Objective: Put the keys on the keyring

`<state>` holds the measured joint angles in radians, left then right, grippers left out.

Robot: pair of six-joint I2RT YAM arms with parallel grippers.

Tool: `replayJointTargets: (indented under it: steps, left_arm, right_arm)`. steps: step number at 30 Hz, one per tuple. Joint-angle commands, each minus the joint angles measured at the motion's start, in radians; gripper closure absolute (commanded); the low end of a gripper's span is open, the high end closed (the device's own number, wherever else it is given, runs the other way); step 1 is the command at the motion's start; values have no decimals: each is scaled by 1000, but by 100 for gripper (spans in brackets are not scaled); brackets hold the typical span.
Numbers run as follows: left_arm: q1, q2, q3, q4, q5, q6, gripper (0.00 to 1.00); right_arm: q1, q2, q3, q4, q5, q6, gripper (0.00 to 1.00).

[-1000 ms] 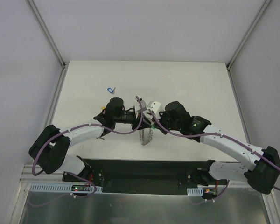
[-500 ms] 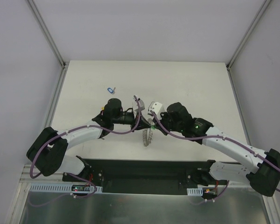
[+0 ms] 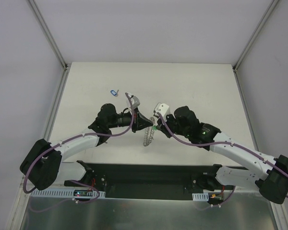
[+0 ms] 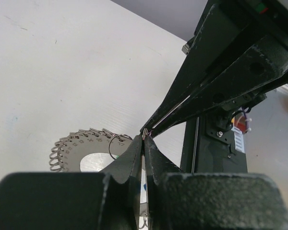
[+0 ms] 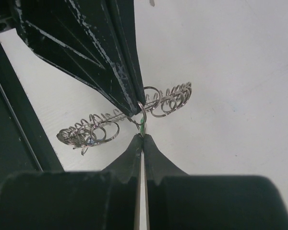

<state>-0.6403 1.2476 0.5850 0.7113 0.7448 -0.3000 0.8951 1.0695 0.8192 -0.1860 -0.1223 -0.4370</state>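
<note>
Slippage threatens: left claw (image 4: 144,140) clenches the keyring (image 3: 149,136) hanging above the table (image 3: 197,91), right claw (image 5: 143,136) pinches seemingly a green key (image 5: 142,126), and any misaligned tug could drop either.

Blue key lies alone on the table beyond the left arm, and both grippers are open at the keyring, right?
No: the left gripper and right gripper are both shut at the keyring, per the wrist views. The blue key does lie alone.
</note>
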Motion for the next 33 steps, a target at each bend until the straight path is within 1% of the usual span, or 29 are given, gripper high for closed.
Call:
replayJointTargets:
  steps: [1, 4, 7, 8, 11, 12, 14, 15, 17, 18, 21, 22, 24, 25, 29, 33]
  left_arm:
    - [18, -50, -36, 256, -125, -123, 100]
    - [14, -43, -60, 313, -153, -157, 100]
    - [14, -54, -111, 330, -177, -160, 100]
    - [16, -59, -123, 335, -189, -159, 98]
    - [14, -83, -166, 329, -202, -143, 84]
    - [14, -95, -174, 324, -206, -139, 75]
    - [14, -108, -194, 306, -209, -122, 68]
    - [16, -120, -200, 301, -202, -113, 63]
    - [16, -129, -205, 278, -190, -81, 58]
    - [17, -134, -203, 268, -161, -67, 54]
    - [24, -126, -168, 208, -85, -1, 52]
    - [25, -123, -140, 191, -34, 39, 51]
    - [27, -109, -113, 151, 11, 79, 51]
    - [28, -103, -85, 137, 57, 120, 51]
    - [28, -54, -11, 47, 143, 205, 52]
    - [28, 8, 36, 30, 200, 229, 56]
  right_arm:
    - [14, 36, 9, 0, -22, 32, 99]
    - [21, 53, 34, 10, -27, 29, 99]
    - [21, 56, 57, -18, 9, -12, 99]
    - [22, 58, 69, -33, 30, -41, 99]
    - [22, 60, 121, -85, 52, -95, 99]
    - [21, 58, 130, -95, 53, -104, 99]
    - [21, 63, 172, -133, 47, -123, 99]
    - [21, 67, 182, -145, 44, -137, 99]
    - [21, 70, 208, -173, 26, -149, 99]
    - [21, 70, 215, -179, 20, -157, 99]
    - [22, 73, 235, -205, -7, -169, 99]
    - [22, 78, 241, -223, -8, -178, 99]
    - [22, 81, 251, -237, -16, -186, 99]
    - [22, 81, 251, -245, -14, -187, 99]
    - [22, 78, 253, -251, -14, -189, 99]
    - [21, 78, 255, -253, -11, -189, 99]
